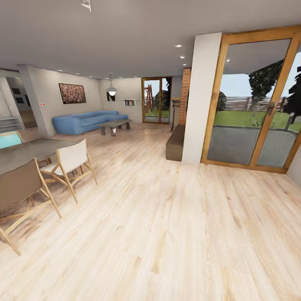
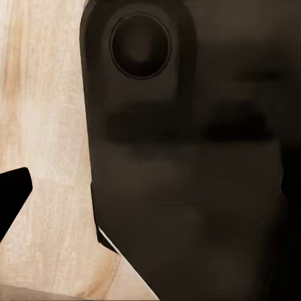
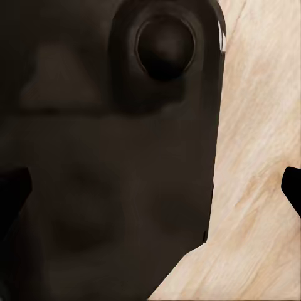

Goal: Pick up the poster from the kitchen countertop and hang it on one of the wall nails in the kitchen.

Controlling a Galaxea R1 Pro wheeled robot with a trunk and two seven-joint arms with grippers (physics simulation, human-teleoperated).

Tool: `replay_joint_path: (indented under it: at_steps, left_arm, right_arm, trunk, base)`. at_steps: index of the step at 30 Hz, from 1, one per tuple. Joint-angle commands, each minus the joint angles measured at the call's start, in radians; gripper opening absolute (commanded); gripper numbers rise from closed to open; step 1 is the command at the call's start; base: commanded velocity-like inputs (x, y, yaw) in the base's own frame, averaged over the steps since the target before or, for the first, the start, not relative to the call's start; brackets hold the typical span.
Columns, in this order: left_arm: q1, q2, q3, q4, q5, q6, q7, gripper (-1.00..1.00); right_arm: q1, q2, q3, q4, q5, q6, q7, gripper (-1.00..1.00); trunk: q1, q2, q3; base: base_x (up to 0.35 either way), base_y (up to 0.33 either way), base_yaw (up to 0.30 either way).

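The poster, the kitchen countertop and the wall nails are out of view. I am looking into a living and dining room with a pale wood floor (image 1: 167, 234). In the left wrist view my left gripper (image 2: 150, 194) hangs over that floor in front of a dark part of my body, with one black fingertip (image 2: 12, 194) at the frame's edge. In the right wrist view my right gripper (image 3: 150, 188) has its fingertips (image 3: 291, 188) far apart at both edges. Nothing is between the fingers of either gripper.
A dark dining table (image 1: 25, 152) with wooden chairs (image 1: 71, 161) stands at the left. Further back are a blue sofa (image 1: 88, 121), a coffee table (image 1: 113, 124) and a wide speckled painting (image 1: 72, 93). A white pillar (image 1: 200, 100) and glass doors (image 1: 255, 104) are at the right.
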Motion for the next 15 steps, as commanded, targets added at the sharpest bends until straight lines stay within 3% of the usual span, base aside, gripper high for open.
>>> replay_joint_path:
  at_steps: [1, 3, 15]
  left_arm:
    - [0.000, 0.000, 0.000, 0.000, 0.000, 0.000, 0.000, 1.00]
    - [0.003, -0.011, 0.001, -0.008, 0.003, 0.000, -0.010, 1.00]
    - [0.003, -0.011, 0.002, -0.008, 0.003, 0.000, -0.010, 1.00]
  right_arm:
    - [0.000, 0.000, 0.000, 0.000, 0.000, 0.000, 0.000, 1.00]
    - [-0.006, 0.011, 0.000, -0.001, -0.001, 0.011, 0.003, 1.00]
    - [-0.006, 0.012, 0.000, -0.001, 0.000, 0.020, 0.003, 1.00]
  trunk:
    - [0.000, 0.000, 0.000]
    - [0.000, 0.000, 0.000]
    - [0.000, 0.000, 0.000]
  base:
    - [0.000, 0.000, 0.000]
    - [0.000, 0.000, 0.000]
    - [0.000, 0.000, 0.000]
